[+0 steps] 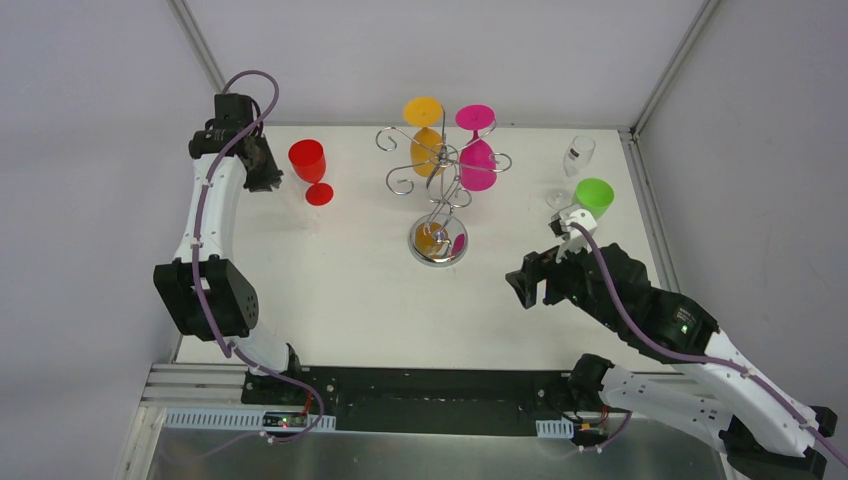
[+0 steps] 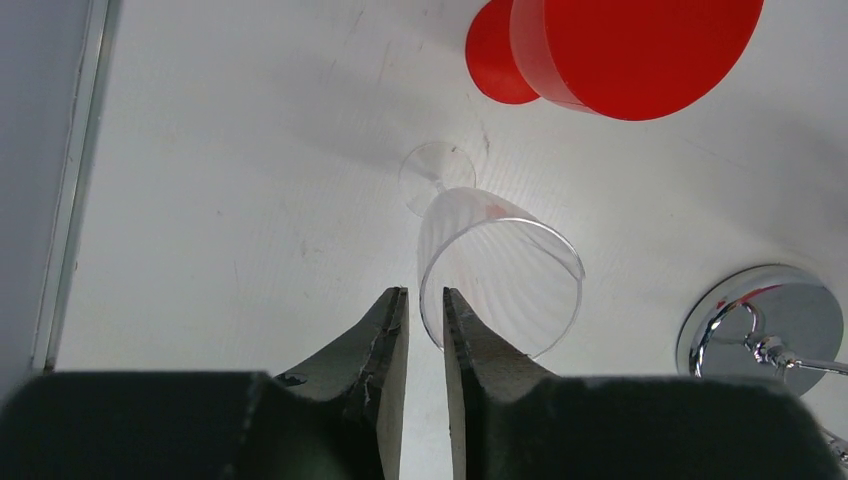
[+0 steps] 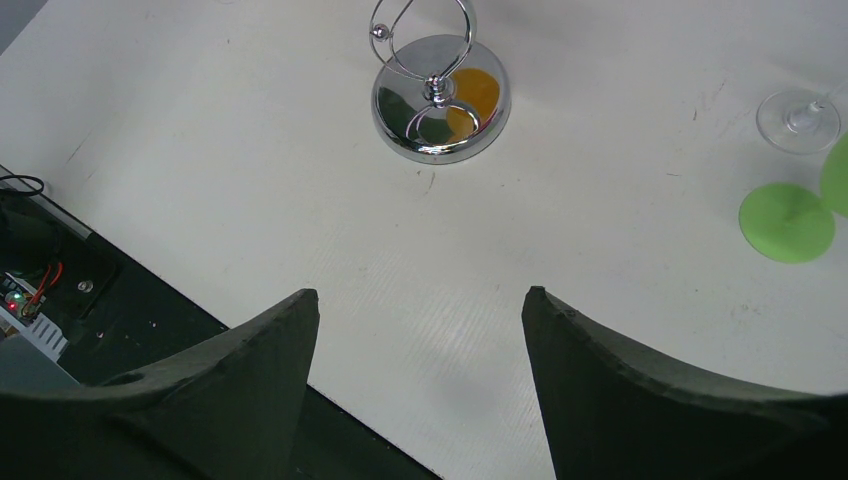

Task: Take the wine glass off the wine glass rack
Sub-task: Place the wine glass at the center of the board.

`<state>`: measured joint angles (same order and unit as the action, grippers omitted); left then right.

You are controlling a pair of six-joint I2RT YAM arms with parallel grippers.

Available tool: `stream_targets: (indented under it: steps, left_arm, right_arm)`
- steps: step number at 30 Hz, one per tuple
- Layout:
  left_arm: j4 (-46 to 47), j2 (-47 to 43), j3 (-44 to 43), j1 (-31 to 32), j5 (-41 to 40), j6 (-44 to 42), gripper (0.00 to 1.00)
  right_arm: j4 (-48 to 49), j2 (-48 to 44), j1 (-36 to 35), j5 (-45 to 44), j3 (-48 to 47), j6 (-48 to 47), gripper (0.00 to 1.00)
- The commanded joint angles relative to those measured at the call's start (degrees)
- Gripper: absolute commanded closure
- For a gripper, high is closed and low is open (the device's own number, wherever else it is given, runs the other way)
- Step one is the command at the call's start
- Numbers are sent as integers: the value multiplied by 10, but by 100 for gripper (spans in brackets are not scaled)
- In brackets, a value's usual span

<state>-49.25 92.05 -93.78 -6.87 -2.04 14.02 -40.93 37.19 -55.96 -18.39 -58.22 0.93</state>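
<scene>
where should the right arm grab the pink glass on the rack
Probably by its bowl, from the robot's right. The pink glass hangs upside down, foot caught above a curled arm of the wine glass rack, so the bowl hangs free on the outer side, nearest the open right gripper.

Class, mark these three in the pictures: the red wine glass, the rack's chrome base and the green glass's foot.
red wine glass (image 1: 307, 160), top view, on its bowl.
wine glass rack (image 3: 395, 115), right wrist view, on its chrome base.
green wine glass (image 3: 787, 222), right wrist view, on its round foot.
</scene>
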Motion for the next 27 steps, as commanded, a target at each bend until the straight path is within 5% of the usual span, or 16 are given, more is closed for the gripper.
stream_targets:
  steps: [1, 9, 27]
  left_arm:
    - [1, 0, -25, -4, -6, -13, 79]
    - [-9, -13, -31, -4, 3, -16, 66]
    - [-61, -104, -28, -3, 77, -10, 56]
  right_arm:
    - [6, -1, 1, 0, 5, 9, 22]
    - [4, -4, 1, 1, 3, 14, 22]
    - [-26, 65, 2, -35, -104, 17, 21]
